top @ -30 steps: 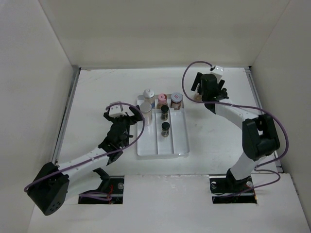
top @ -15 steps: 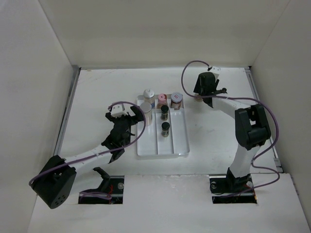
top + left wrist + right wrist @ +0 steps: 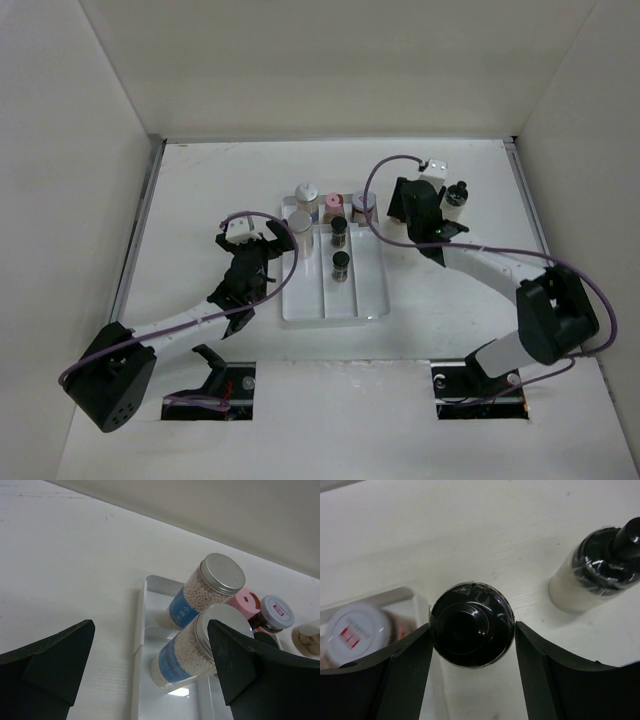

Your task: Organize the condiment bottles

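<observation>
Since the earlier frame, the right gripper (image 3: pixel 472 629) has been moved a little and half closed, and a bottle that was hidden behind it is now seen.

Nearest, the left gripper (image 3: pixel 150 627) is held wide open with nothing in it, just beside the left wall of the white tray (image 3: pixel 368 290). In the tray's middle compartment two dark bottles (image 3: pixel 341 264) are stood one behind the other. In the left compartment two silver-capped bottles (image 3: pixel 220 574) with white grains and blue labels are seen close together from the left wrist. Behind them, at the far end of the tray, a pink-capped bottle (image 3: pixel 334 203) and a jar with a white labelled lid (image 3: pixel 363 204) are placed.

Just outside the far right corner of the tray, a black-capped bottle (image 3: pixel 471 622) is gripped by the right gripper, both fingers pressed against its cap. Whether it is lifted off the table cannot be told. Further right, a black-topped bottle (image 3: pixel 458 192) is left alone on the table, apart from the gripper.
</observation>
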